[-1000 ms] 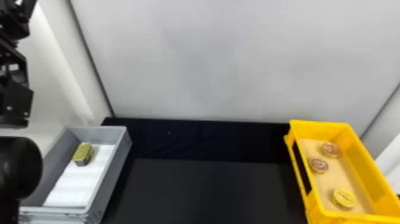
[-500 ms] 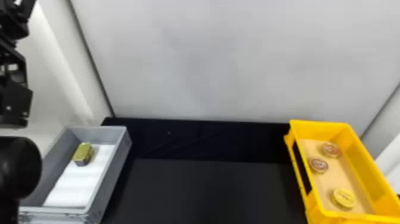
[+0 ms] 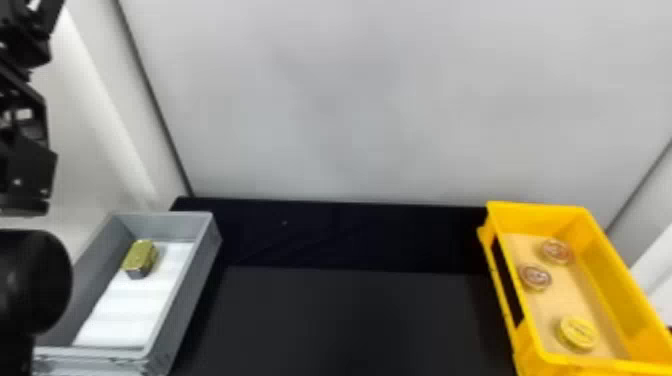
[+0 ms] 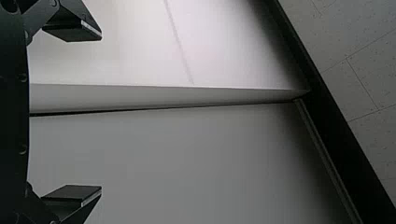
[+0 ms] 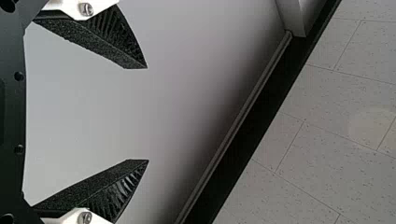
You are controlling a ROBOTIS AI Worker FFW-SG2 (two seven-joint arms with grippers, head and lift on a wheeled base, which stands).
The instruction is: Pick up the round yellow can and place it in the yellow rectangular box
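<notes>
Both gape empty, left claw (image 3: 30, 37) and right claw (image 5: 148, 114), the left arm (image 3: 32, 280) raised upright

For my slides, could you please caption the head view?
Round yellow can inside the yellow box, gray bin at left.

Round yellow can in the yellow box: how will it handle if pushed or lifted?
The round yellow can has an even outline, so probably stiff when gripped. Lying flat and low in the yellow box, it would likely slide, not tip.
</notes>
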